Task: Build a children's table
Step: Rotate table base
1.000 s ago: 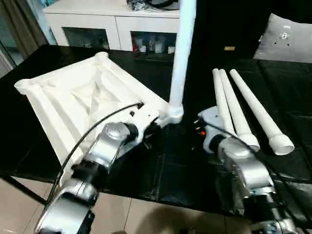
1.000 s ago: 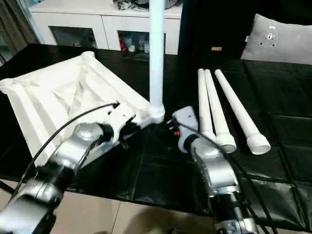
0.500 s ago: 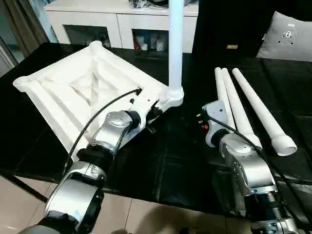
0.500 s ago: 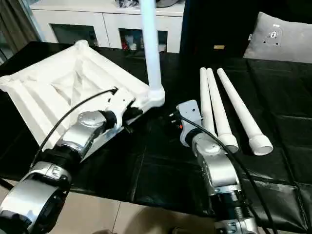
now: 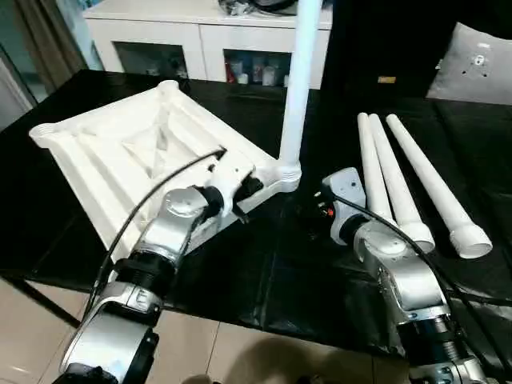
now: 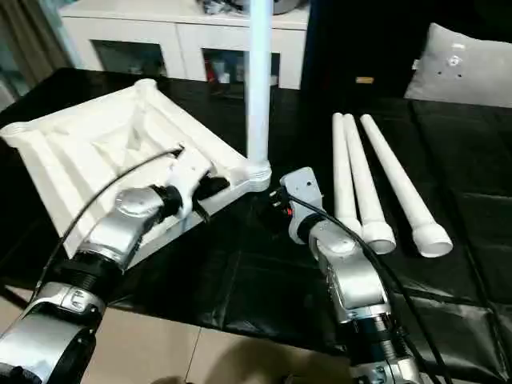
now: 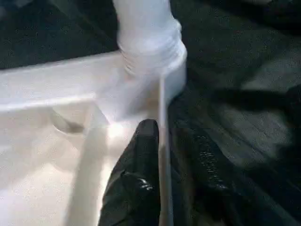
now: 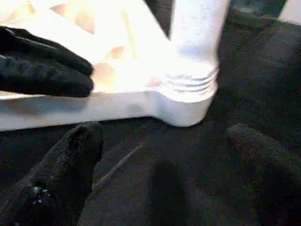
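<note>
Item: kids' table, upside down, part built.
Table top [image 5: 120, 152]: ribbed side up, left of centre in the head view, lying on the black work surface [image 5: 264, 272].
Fitted leg [image 5: 296, 88]: one only, upright at centre frame, foot in the corner socket [image 5: 286, 172] nearest the grippers. Thread rings show above the socket lip in the right wrist view, so prob. not fully seated.
Loose legs [image 5: 400, 184]: three, side by side at right of frame, thick ends toward the bottom edge.
Left gripper [image 5: 244, 192]: on the top's rim just beside the socket; can't tell if clamped on it or slack.
Right gripper [image 5: 314, 210]: jaws wide apart, holding nothing, low over the black surface just right of the socket, aimed at the leg's base.
Step (est.): securing leg no. 1; three to go.
Risk 1: leg topples or pops out. Cause: shallow seating plus any knock from the right gripper as it closes in.
Risk 2: top skids or pivots on the slick surface. Cause: side push on the leg w/o a firm hold at the rim.
Risk 3: cross-threading. Cause: turning the leg while it leans.
Risk 4: loose legs roll off toward the right. Cause: right forearm brushing them.
</note>
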Controlling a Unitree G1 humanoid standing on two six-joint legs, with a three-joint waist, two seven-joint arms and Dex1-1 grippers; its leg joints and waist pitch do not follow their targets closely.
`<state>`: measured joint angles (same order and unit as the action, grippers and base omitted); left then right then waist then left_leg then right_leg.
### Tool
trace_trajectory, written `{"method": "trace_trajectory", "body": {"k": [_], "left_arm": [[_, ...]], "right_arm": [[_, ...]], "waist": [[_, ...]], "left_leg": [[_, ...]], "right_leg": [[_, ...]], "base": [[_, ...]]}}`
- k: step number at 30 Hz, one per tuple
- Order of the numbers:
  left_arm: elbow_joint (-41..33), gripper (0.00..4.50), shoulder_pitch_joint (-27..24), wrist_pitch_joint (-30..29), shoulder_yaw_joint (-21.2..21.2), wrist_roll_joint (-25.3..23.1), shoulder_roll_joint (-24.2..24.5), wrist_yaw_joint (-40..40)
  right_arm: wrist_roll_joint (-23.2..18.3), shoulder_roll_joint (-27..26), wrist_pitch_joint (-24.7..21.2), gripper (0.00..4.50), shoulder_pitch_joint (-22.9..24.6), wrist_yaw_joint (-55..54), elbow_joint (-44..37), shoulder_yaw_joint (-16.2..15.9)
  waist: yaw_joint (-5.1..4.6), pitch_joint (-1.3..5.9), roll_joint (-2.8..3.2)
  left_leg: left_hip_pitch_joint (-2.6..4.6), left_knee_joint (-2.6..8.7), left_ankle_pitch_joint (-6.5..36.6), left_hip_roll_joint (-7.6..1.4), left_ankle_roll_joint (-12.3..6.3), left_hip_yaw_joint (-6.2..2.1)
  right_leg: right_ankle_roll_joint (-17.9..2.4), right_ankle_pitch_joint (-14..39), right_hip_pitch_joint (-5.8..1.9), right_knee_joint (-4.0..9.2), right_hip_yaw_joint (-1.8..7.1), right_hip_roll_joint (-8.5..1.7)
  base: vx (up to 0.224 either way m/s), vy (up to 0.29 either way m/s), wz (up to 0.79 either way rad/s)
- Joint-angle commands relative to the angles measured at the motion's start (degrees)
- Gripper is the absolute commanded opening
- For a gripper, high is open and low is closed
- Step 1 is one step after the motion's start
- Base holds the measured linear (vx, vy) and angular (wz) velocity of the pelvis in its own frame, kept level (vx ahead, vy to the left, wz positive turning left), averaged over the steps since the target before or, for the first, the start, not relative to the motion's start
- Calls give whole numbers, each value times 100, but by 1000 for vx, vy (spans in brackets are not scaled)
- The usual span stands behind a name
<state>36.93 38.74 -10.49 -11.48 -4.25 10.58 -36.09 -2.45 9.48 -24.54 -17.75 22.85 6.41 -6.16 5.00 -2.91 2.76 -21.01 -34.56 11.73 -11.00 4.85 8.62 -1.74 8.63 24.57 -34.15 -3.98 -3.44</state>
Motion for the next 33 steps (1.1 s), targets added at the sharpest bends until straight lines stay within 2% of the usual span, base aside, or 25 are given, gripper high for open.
{"method": "trace_trajectory", "body": {"k": [1, 3, 4, 5, 7, 8, 9, 10, 11, 12, 13, 17, 18, 20, 21, 22, 25, 28, 30, 31, 33], "left_arm": [[-131, 97, -27, -81, -46, -35, 62, -66], [-335, 104, -84, -97, 118, 126, 141, -87], [-543, 105, -144, -178, 250, 254, 205, -93], [-665, 127, -183, -253, 288, 287, 261, -112], [-1025, 142, -316, -455, 376, 263, 482, -91], [-1187, 144, -382, -551, 415, 231, 596, -79], [-1287, 144, -425, -609, 436, 197, 671, -62], [-1511, 152, -523, -739, 473, 90, 835, -9], [-1689, 178, -609, -879, 492, -9, 982, 8], [-1868, 178, -712, -1031, 517, -112, 1151, 8], [-2044, 183, -816, -1196, 539, -223, 1332, 37], [-2462, 185, -1110, -1702, 631, -690, 2075, 166], [-2579, 185, -1171, -1895, 681, -776, 2297, 172], [-2627, 185, -1220, -2012, 709, -890, 2552, 135], [-2662, 185, -1264, -2124, 701, -1041, 2813, 100], [-2688, 185, -1284, -2199, 704, -1070, 2921, 55], [-2901, 185, -1413, -2523, 623, -1258, 3318, -118], [-2920, 185, -1477, -2610, 546, -1301, 3464, -189], [-2910, 185, -1545, -2655, 450, -1226, 3462, -288], [-2968, 185, -1624, -2684, 348, -1156, 3431, -421], [-3030, 185, -1678, -2730, 300, -1097, 3392, -498]], "right_arm": [[-60, 7, -64, 450, 38, 79, -152, -22], [-110, 79, -79, 450, 125, 207, -247, -38], [-106, 122, -111, 450, 187, 222, -324, -41], [-109, 148, -95, 450, 203, 258, -341, -52], [-244, 135, -127, 450, 234, 357, -402, -25], [-269, 146, -123, 450, 238, 412, -426, -54], [-276, 148, -119, 450, 240, 432, -437, -72], [-301, 136, -113, 450, 245, 459, -452, -89], [-302, 117, -126, 450, 239, 436, -444, -93], [-299, 92, -128, 450, 231, 406, -425, -94], [-285, 77, -126, 450, 232, 398, -426, -106], [-185, 62, -14, 450, 230, 374, -413, -202], [-171, 59, 38, 450, 237, 379, -433, -242], [-210, 56, -63, 450, 242, 448, -470, -299], [-237, 76, -209, 450, 237, 535, -507, -374], [-228, 91, -236, 450, 230, 560, -509, -407], [-200, 142, -208, 450, 199, 646, -491, -468], [-189, 156, -196, 450, 193, 640, -473, -466], [-185, 197, -176, 450, 191, 690, -449, -490], [-178, 209, -179, 450, 192, 681, -444, -495], [-179, 210, -192, 450, 191, 676, -443, -494]], "waist": [[10, 439, 20], [7, 442, 45], [13, 442, 24], [5, 440, 22], [-14, 433, 25], [-9, 435, 62], [-36, 421, 49], [-38, 422, 45], [-48, 409, 66], [-54, 414, 64], [-63, 408, 82], [-105, 397, 86], [-115, 397, 65], [-135, 389, 98], [-143, 380, 53], [-135, 375, 92], [-139, 362, 99], [-139, 363, 97], [-140, 349, 129], [-147, 325, 115], [-156, 326, 110]], "left_leg": [[-18, 344, 488, -94, -304, 12], [-19, 347, 534, -98, -278, 1], [-18, 347, 541, -109, -268, 1], [-26, 353, 541, -114, -251, -4], [-21, 351, 581, -102, -258, 0], [-16, 357, 620, -111, -239, -10], [-30, 363, 658, -107, -243, -7], [-6, 363, 712, -102, -228, -4], [-3, 372, 732, -106, -218, -2], [11, 369, 748, -113, -194, -1], [-6, 385, 743, -121, -177, -13], [12, 402, 831, -108, -111, -23], [13, 404, 844, -115, -92, -24], [25, 409, 876, -103, -82, -35], [25, 408, 897, -100, -90, -21], [34, 419, 948, -107, -76, -36], [29, 434, 1013, -120, -43, -41], [38, 432, 1049, -103, -24, -36], [49, 440, 1149, -102, 1, -39], [63, 457, 1329, -103, 20, -42], [83, 468, 1473, -101, 42, -49]], "right_leg": [[-907, 1093, -466, 370, 242, -388], [-911, 1099, -472, 376, 231, -386], [-920, 1056, -475, 373, 236, -389], [-960, 1010, -478, 353, 233, -390], [-952, 1092, -468, 370, 228, -379], [-954, 1131, -472, 359, 226, -389], [-915, 1214, -468, 376, 222, -374], [-871, 1343, -457, 385, 219, -372], [-832, 1463, -436, 400, 219, -362], [-823, 1492, -429, 393, 222, -363], [-807, 1533, -434, 388, 222, -368], [-762, 1586, -412, 382, 224, -350], [-768, 1568, -414, 371, 226, -354], [-807, 1543, -403, 375, 225, -344], [-820, 1557, -397, 383, 230, -337], [-834, 1598, -394, 372, 234, -349], [-864, 1626, -394, 371, 244, -365], [-858, 1659, -394, 381, 249, -364], [-850, 1765, -389, 393, 246, -367], [-817, 1981, -386, 425, 244, -373], [-773, 2200, -390, 438, 247, -384]], "base": [[0, 0, 0], [0, 0, 0], [0, 0, 0], [0, 0, 0], [0, 0, 0], [0, 0, 0], [0, 0, 0], [0, 0, 0], [0, 0, 0], [0, 0, 0], [0, 0, 0], [0, 0, 0], [0, 0, 0], [0, 0, 0], [0, 0, 0], [0, 0, 0], [0, 0, 0], [0, 0, 0], [0, 0, 0], [0, 0, 0], [0, 0, 0]]}}
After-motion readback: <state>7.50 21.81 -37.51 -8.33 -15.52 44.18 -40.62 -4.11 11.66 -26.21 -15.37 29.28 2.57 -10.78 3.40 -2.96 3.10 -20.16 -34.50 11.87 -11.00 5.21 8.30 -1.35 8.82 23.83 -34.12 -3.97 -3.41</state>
